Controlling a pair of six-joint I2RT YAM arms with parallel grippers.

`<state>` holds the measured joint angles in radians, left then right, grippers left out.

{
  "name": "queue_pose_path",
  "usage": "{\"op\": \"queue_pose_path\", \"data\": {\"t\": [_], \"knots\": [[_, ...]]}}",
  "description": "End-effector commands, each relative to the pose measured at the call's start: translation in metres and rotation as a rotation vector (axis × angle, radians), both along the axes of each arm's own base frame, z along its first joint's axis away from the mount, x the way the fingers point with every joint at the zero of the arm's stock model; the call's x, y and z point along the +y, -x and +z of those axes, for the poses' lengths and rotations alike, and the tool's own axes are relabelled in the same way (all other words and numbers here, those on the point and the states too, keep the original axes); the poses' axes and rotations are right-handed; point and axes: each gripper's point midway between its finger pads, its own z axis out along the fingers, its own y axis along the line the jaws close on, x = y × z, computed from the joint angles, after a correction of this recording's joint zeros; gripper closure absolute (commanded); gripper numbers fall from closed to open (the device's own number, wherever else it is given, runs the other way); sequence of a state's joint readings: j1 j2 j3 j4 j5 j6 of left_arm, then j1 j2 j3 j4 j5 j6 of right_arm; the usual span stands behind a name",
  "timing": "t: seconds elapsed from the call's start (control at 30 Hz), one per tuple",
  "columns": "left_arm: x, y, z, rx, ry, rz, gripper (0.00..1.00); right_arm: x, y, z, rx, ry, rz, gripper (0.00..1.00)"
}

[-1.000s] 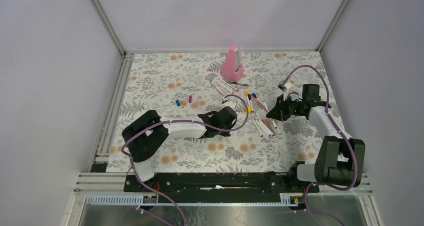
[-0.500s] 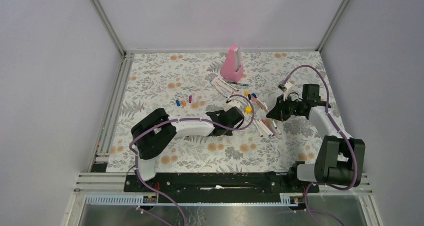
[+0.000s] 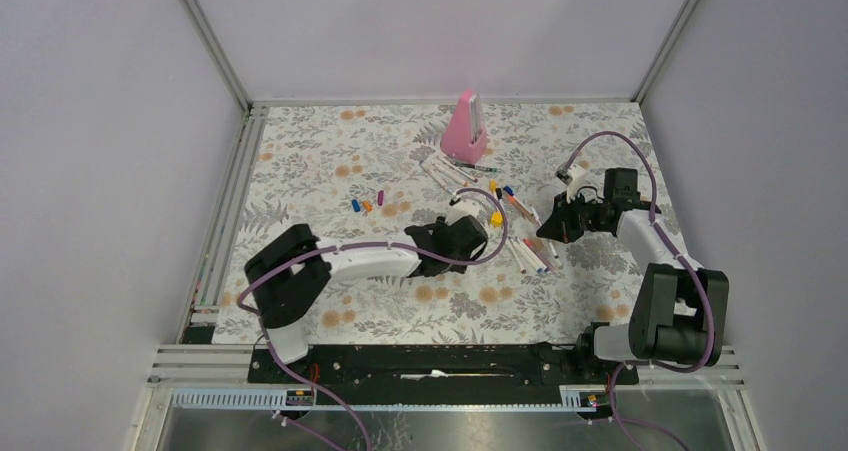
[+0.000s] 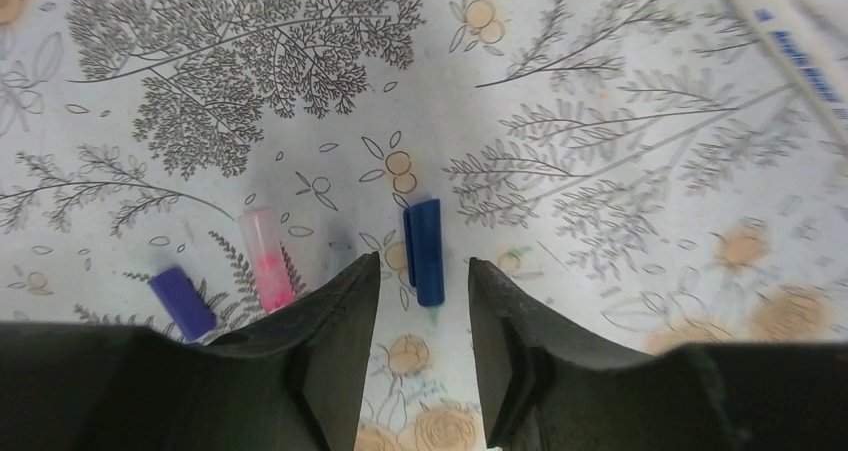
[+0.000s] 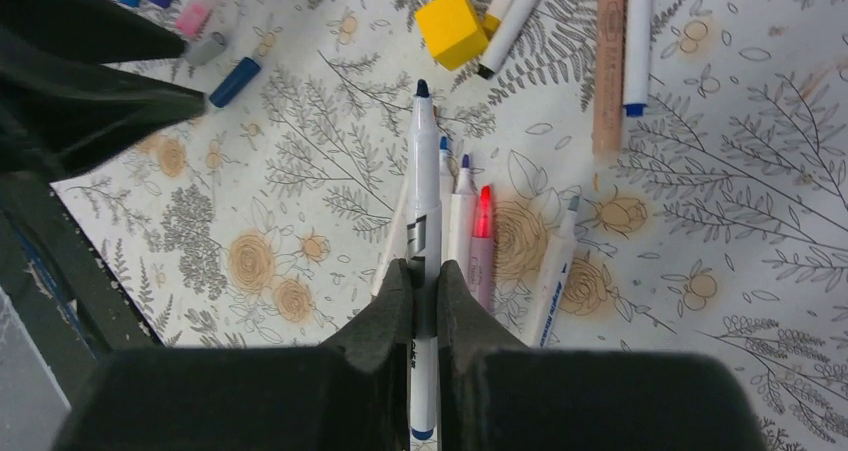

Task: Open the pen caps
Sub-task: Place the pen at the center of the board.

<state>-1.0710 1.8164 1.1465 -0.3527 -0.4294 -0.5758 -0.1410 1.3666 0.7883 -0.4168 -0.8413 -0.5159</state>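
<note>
While the blue pen cap (image 4: 425, 251) lies flat on the floral tablecloth (image 4: 600, 121), between the spread fingers of the left gripper (image 4: 424, 263), that gripper has opened wider since a second ago. The right gripper (image 5: 425, 271) stays clamped on an uncapped white marker (image 5: 423, 171).

Worktop (image 3: 320, 161) fills mid-frame: white cloth, grey leaf and orange flower print. Plain lavender-grey walls (image 3: 100, 171) left, back and right. Aluminium posts (image 3: 207, 39) rise from both upper corners. Black rail (image 3: 400, 356) along bottom edge, metal tray (image 3: 480, 421) below it. Light is even, shadows soft.
</note>
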Motion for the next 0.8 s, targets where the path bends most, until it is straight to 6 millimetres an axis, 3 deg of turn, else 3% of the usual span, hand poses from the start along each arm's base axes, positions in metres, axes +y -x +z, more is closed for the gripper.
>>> {"op": "queue_pose_path", "data": {"t": [0.0,0.17,0.4,0.5,0.77], "knots": [[-0.005,-0.003,0.06,-0.124,0.148,0.011,0.52,-0.018,-0.014,-0.003,-0.011,0.095,-0.037,0.95],[0.011,0.002,0.087,-0.201,0.254,0.03,0.39,-0.033,-0.018,-0.021,0.035,0.179,-0.075,0.92],[0.05,0.005,0.104,-0.301,0.325,0.112,0.19,-0.054,-0.022,-0.038,0.083,0.283,-0.118,0.87],[0.068,0.005,0.105,-0.345,0.333,0.15,0.03,-0.062,-0.022,-0.046,0.11,0.317,-0.138,0.85],[0.104,0.011,0.089,-0.387,0.295,0.201,0.01,-0.073,-0.021,-0.06,0.162,0.356,-0.161,0.8]]}}
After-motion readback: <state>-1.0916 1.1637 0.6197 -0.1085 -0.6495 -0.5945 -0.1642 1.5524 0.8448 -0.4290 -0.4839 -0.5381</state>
